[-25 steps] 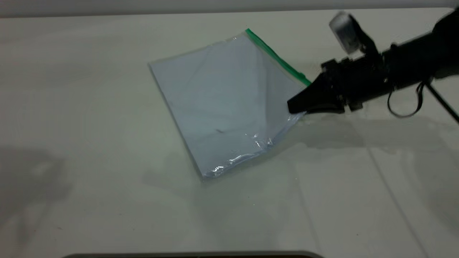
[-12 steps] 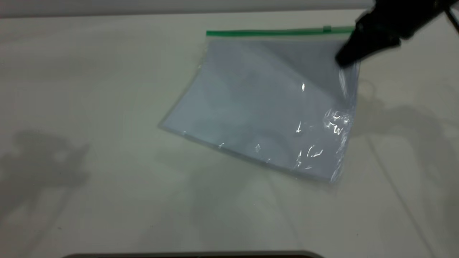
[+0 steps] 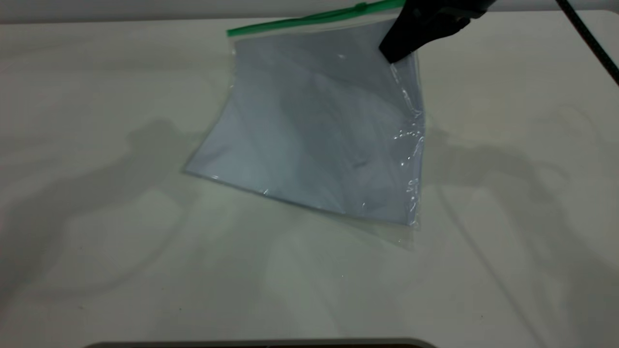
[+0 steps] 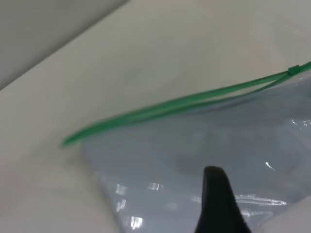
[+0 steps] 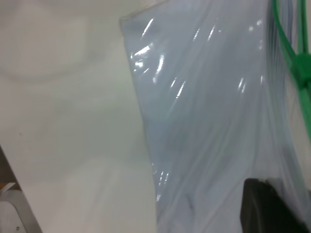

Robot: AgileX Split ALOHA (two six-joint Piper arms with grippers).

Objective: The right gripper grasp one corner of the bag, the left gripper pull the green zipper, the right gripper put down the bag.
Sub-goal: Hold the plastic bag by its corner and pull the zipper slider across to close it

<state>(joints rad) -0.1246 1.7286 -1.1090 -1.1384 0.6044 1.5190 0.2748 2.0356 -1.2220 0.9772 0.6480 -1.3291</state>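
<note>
I've got the right claw [image 3: 392, 54] clamped on the bag [image 3: 319, 125] corner by the green zipper [image 3: 309, 18], bag hanging, lower edge on surface [image 3: 96, 241]. Left claw [image 4: 216, 194] near bag, empty; open or closed: can't tell.

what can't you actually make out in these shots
- Right gripper: exterior view's top edge cuts off all but the tip on the bag; whether both fingers pinch the plastic is hidden.
- Left gripper: left wrist view shows one dark finger; the bottom edge cuts off the rest.
- Green zipper: its right end hides behind the right gripper; the slider is too small for detail.
</note>
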